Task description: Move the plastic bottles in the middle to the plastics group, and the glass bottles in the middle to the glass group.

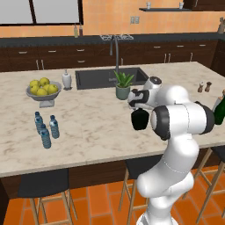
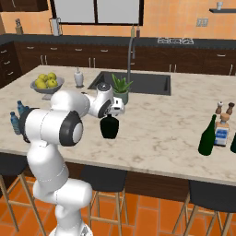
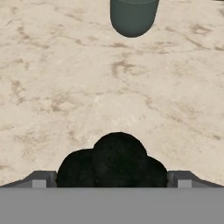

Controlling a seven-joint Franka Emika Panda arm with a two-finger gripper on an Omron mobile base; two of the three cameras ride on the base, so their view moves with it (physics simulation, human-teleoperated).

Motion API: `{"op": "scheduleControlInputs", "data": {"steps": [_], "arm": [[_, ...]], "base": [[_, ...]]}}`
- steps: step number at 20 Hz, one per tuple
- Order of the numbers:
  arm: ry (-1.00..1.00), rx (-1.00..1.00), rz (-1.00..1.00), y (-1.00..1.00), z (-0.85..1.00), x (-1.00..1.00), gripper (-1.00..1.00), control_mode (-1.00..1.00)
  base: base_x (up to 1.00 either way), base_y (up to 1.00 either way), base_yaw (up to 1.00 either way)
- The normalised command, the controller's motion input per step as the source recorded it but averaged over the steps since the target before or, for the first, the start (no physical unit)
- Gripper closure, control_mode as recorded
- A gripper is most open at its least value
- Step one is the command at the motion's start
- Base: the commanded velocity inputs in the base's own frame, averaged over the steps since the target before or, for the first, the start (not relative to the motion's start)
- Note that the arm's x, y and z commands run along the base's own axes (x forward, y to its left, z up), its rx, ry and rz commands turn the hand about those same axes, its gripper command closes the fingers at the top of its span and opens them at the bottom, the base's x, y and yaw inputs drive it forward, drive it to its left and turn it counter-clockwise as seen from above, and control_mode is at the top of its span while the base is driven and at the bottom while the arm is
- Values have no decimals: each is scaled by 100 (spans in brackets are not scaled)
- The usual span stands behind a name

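A squat black flask (image 1: 140, 120) (image 2: 109, 127) stands on the marble counter near its middle. My gripper (image 1: 139, 109) (image 2: 111, 115) hangs over its neck, open. In the hand view the flask's rounded top (image 3: 116, 161) lies between my two fingertips (image 3: 42, 179), with no visible gaps on either side. The plastics group (image 1: 46, 128) stands at the counter's left; in the right base view its bottles (image 2: 17, 115) are partly hidden behind my arm. At the far right stands a tall dark green bottle (image 2: 207, 136) (image 1: 219, 110) with a small blue-labelled bottle (image 2: 222, 134) beside it.
A potted plant (image 1: 123, 85) (image 3: 133, 16) stands just behind the flask, before the sink (image 1: 110, 77). A fruit bowl (image 1: 43, 91) and a white soap dispenser (image 1: 66, 80) sit at the back left. Two shakers (image 2: 224, 108) stand at the back right. Stools line the near edge.
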Motion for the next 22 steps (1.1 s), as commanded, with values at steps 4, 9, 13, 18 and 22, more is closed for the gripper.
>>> {"op": "scheduleControlInputs", "data": {"steps": [4, 9, 13, 18, 22], "arm": [[0, 0, 0, 0, 0, 0, 100, -100], [0, 0, 0, 0, 0, 0, 100, -100], [0, 0, -1, -16, 11, 0, 100, -100], [-1, 3, -7, -54, 56, 0, 100, -100], [0, 4, -20, -96, 36, 0, 100, -100]], "base": [[0, 0, 0], [0, 0, 0], [0, 0, 0], [0, 0, 0], [0, 0, 0]]}}
